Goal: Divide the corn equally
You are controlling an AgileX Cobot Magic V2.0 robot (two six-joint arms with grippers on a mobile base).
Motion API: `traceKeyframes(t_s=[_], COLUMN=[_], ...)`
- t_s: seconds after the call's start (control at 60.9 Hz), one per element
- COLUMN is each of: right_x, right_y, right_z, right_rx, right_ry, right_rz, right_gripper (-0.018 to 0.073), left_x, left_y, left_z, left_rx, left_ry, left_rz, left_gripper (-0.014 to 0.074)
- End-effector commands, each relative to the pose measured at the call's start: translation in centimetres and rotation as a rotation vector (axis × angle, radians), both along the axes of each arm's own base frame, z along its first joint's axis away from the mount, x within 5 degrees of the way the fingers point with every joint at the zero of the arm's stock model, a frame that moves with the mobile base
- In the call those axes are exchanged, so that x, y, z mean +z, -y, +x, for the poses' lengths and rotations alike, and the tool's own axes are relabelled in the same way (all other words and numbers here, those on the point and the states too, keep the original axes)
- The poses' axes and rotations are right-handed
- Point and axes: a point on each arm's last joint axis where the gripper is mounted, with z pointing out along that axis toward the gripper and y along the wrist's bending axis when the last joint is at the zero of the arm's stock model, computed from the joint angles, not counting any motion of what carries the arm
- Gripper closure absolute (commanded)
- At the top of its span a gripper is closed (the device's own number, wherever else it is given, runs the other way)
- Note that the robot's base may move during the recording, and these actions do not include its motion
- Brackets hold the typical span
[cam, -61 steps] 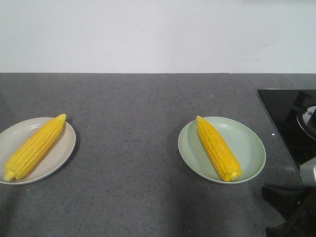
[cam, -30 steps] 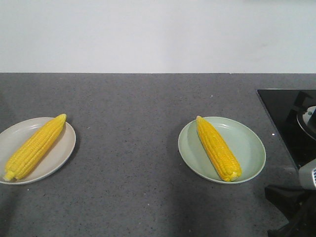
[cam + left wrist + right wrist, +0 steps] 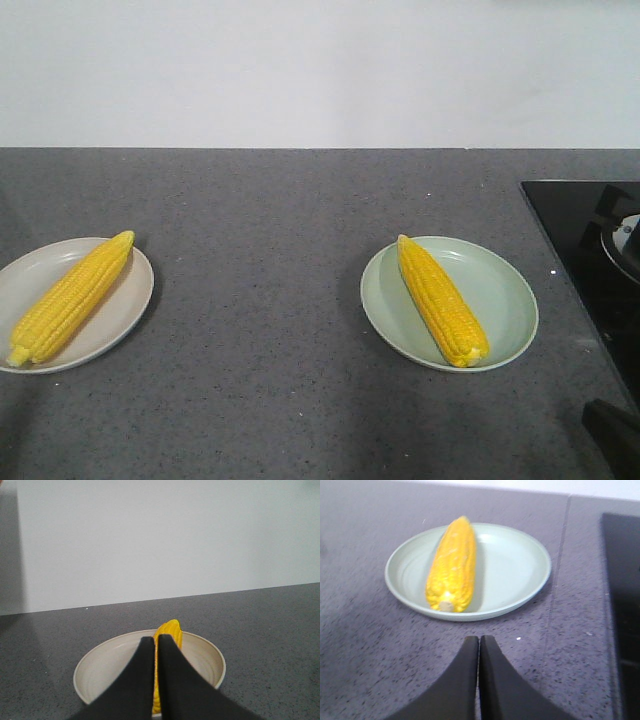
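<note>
Now showing a dark grey speckled tabletop [image 3: 280, 210] against a plain white wall [image 3: 320, 70]. At far left, a beige plate [image 3: 125, 300] carrying one bright yellow corn cob [image 3: 68, 298], laid diagonally, pointed tip toward the far right, blunt end toward the near left rim. Right of centre, well apart from the first, a pale green plate [image 3: 500, 300] carrying a second corn cob [image 3: 440, 300], also diagonal, tip toward the far left, blunt end near the plate's near right rim. At the right edge, a glossy black cooktop [image 3: 585, 240] set into the tabletop.

From the left wrist view: left tool [image 3: 156, 645] with both black fingers pressed together, nothing pinched, hanging just above the near side of the beige plate, corn tip visible beyond the fingertips.

From the right wrist view: right tool [image 3: 479, 641] likewise pressed together and empty, over bare tabletop just near of the green plate, apart from its rim, blunt end of the cob facing it.
</note>
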Motion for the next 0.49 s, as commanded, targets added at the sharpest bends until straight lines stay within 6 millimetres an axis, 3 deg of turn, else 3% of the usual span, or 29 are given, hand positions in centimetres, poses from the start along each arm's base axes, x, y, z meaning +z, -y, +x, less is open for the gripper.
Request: traceKeyframes(t_s=[0.0, 0.197, 0.477], right_x=[0.6, -1.2, -1.2], right_y=[0.6, 1.1, 1.4], right_z=[-0.6, -1.9, -2.0], right_rx=[-0.057, -0.08, -0.12], right_ry=[0.187, 0.285, 0.291], right_rz=[0.036, 0.08, 0.077], right_gripper=[0.0565, 0.0565, 0.0564], left_x=[1.5, 1.5, 1.5], left_y=[-0.1, -0.1, -0.1], left_z=[-0.3, -0.3, -0.3], left_rx=[0.013, 0.013, 0.013], left_ry=[0.104, 0.104, 0.105], left_rz=[-0.026, -0.026, -0.026], left_gripper=[0.0602, 0.0602, 0.0602])
